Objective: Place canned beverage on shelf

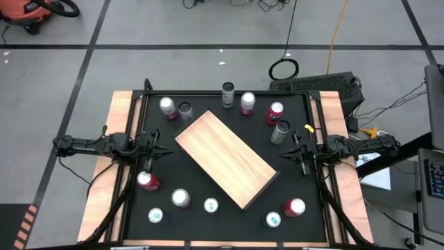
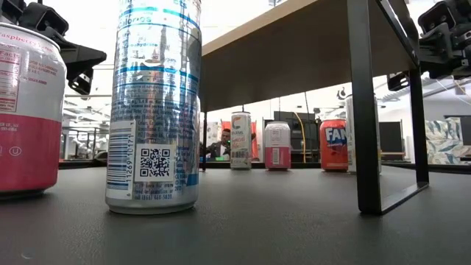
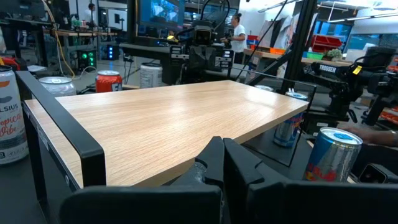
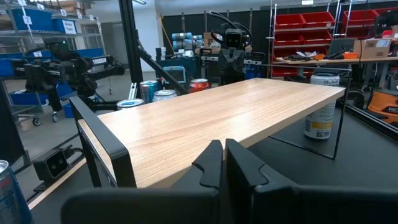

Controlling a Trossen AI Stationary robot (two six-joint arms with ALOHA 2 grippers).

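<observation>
Cans stand all around the shelf, which lies slantwise across the middle of the black desk in the high view, and we see none on its pale wooden top. So we judge the task not yet begun: every can is left to lift. Five or six cans sit along the upper edge of the frame, among them a red one; more line the lower edge, including another red can at lower right. Our left gripper waits at the desk's left side, fingers pressed together and holding nothing. Our right gripper mirrors it at the right, likewise closed and empty.
</observation>
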